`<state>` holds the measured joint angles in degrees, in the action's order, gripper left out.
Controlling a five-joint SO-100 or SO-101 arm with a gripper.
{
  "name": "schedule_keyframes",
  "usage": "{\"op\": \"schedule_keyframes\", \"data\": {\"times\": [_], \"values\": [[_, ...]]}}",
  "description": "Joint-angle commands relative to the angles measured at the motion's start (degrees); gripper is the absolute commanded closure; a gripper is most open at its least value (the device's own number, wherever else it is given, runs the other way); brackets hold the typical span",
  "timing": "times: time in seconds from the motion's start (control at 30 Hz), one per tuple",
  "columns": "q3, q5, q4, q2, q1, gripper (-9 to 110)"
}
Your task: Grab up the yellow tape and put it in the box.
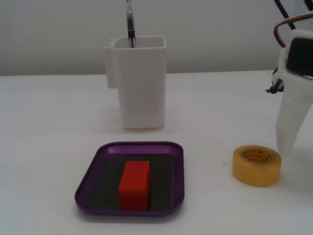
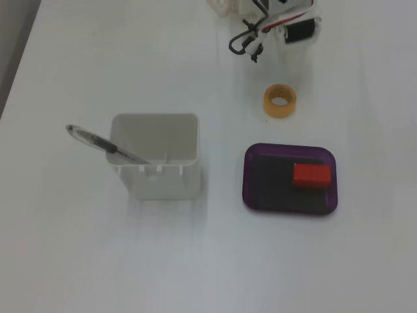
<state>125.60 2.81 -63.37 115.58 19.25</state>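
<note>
From above, the tape point(image 2: 280, 101) shows its hollow core; the gripper point(image 1: 286, 147) beside it — grip unclear.

The arm is white plastic. Its end effector point(image 1: 288, 139) is a white gripper with two fingers. Above it sits a black motor block, with red and black cables looping past it.

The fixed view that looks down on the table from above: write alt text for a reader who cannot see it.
A small yellow roll of tape lies flat on a white table, just below the robot's gripper at the top edge and above a shallow purple tray holding a red rectangular block. To the left stands a tall white plastic container with a pen leaning out.
</note>
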Motion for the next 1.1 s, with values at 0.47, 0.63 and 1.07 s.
{"op": "schedule_keyframes", "data": {"times": [0.47, 0.63, 1.07], "values": [[-2.6, 0.2, 6.7, -4.2, -2.9, 85], [-2.6, 0.2, 5.9, -3.8, -5.1, 85], [-2.8, 0.2, 5.8, -2.7, -4.7, 85]]}}
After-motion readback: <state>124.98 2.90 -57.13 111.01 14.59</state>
